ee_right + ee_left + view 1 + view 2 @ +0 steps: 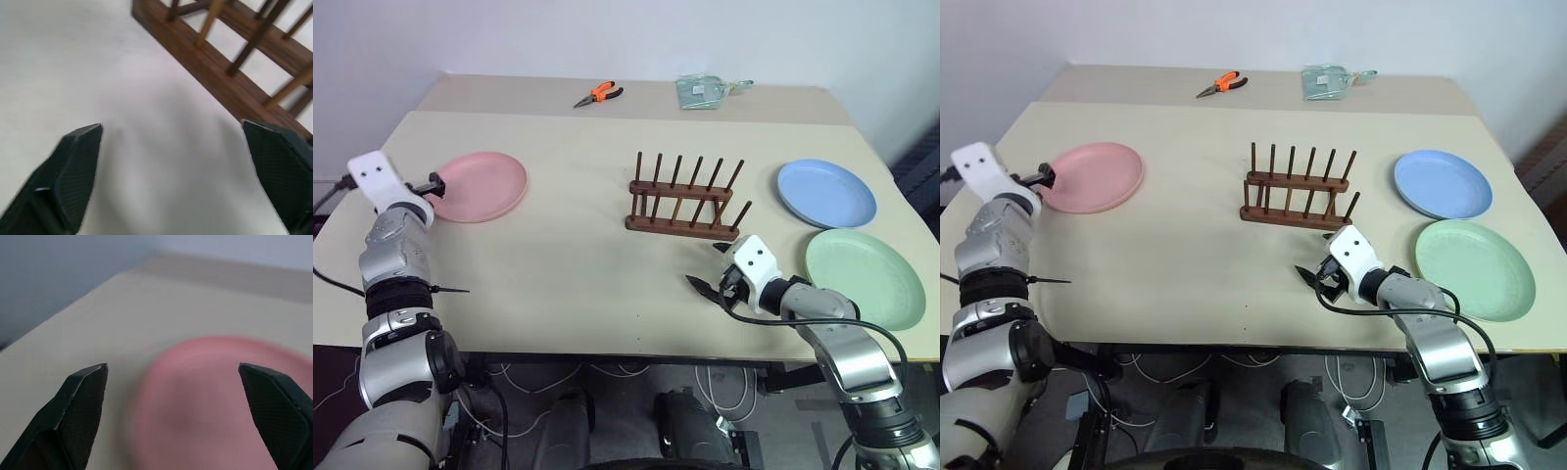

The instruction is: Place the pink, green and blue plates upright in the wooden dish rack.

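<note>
The pink plate (481, 186) lies flat at the table's left. My left gripper (436, 183) hovers at its left rim, open, with nothing between the fingers; the left wrist view shows the pink plate (210, 406) just ahead of the wide-spread gripper (172, 367). Empty, the wooden dish rack (680, 225) stands mid-table. To the right lie the blue plate (825, 192) and, nearer the front, the green plate (864, 276), both flat. My right gripper (710, 267) is open and empty, low over the table just in front of the rack (225, 85).
Orange-handled pliers (598, 94) and a translucent teal dustpan (703, 91) lie at the table's far edge. The green plate sits close to the table's front right edge. Bare tabletop stretches between the pink plate and the rack.
</note>
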Motion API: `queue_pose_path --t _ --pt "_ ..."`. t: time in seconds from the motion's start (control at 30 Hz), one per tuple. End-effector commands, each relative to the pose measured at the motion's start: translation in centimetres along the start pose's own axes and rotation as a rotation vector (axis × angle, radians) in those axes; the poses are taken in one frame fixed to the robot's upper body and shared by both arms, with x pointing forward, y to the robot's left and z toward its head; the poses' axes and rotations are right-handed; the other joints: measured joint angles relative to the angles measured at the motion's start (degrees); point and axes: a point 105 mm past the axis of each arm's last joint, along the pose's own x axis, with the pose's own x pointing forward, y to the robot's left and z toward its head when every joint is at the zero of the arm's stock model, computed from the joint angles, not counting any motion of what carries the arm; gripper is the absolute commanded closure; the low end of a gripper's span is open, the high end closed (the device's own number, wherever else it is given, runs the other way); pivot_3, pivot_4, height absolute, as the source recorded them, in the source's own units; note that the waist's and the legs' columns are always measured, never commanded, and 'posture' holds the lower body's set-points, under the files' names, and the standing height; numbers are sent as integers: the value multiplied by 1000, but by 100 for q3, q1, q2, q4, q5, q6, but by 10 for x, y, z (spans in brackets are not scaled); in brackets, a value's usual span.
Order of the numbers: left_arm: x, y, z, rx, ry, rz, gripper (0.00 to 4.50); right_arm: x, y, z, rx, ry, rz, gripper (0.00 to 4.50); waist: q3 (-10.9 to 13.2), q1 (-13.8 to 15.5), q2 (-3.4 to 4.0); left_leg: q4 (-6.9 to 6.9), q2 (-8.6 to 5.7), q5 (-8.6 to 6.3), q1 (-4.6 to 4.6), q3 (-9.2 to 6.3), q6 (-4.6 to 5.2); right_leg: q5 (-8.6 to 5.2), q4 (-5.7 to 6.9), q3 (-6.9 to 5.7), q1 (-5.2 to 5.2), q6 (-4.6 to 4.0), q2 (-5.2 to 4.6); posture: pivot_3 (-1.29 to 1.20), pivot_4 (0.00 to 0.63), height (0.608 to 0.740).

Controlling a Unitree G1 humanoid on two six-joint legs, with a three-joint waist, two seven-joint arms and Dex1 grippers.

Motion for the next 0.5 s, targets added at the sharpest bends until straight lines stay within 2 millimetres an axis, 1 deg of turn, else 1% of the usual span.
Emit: queue_pose_path --t 0.03,0.13,0.2,0.23,0.3,0.4,0.47,0.5 --pt "-1 -7 -10 -182 96 8 0 2 -5 8 -53 -24 -15 21 0 3 -2 0 -1 0 -2 0 0 0 0 -1 0 0 -1 0 150 726" --pt "-4 -21 -22 -266 176 -58 0 3 -5 10 -55 -35 -14 21 1 -6 -3 -1 -2 0 -2 -1 -1 0 0 -2 0 0 0 0 150 726" --pt "-5 -32 -23 -313 195 -105 533 4 -5 12 -56 -47 -20 0 0 -12 -1 -2 -2 0 1 -2 -2 1 2 -2 0 -1 1 0 150 726" --pt "-6 -38 -23 -338 203 -132 873 4 -5 13 -57 -52 -23 0 0 -13 -1 -2 -2 0 1 -2 -2 1 1 -2 0 -1 1 0 150 726" --pt "-6 -43 -21 -380 212 -154 1837 4 -5 15 -61 -59 -30 0 0 -16 -2 -1 -2 0 1 -1 -3 1 0 -2 0 -1 0 0 150 726" --pt "-5 -45 -23 -430 235 -147 3418 1 -9 16 -48 -65 -53 0 1 -22 -4 -3 -2 0 1 -2 -3 1 1 -2 -1 -1 1 0 150 726" --pt "-5 -50 -18 -399 221 -168 4451 -3 -15 17 -24 -65 -75 0 1 -23 -4 -3 -2 0 1 -2 -3 1 1 -2 -2 -1 2 0 150 726" --pt "-5 -58 -9 -395 180 -209 4451 -5 -17 20 -36 -71 -85 0 1 -23 -3 -2 -2 0 1 -2 -3 1 1 -2 -1 -1 2 0 150 726"
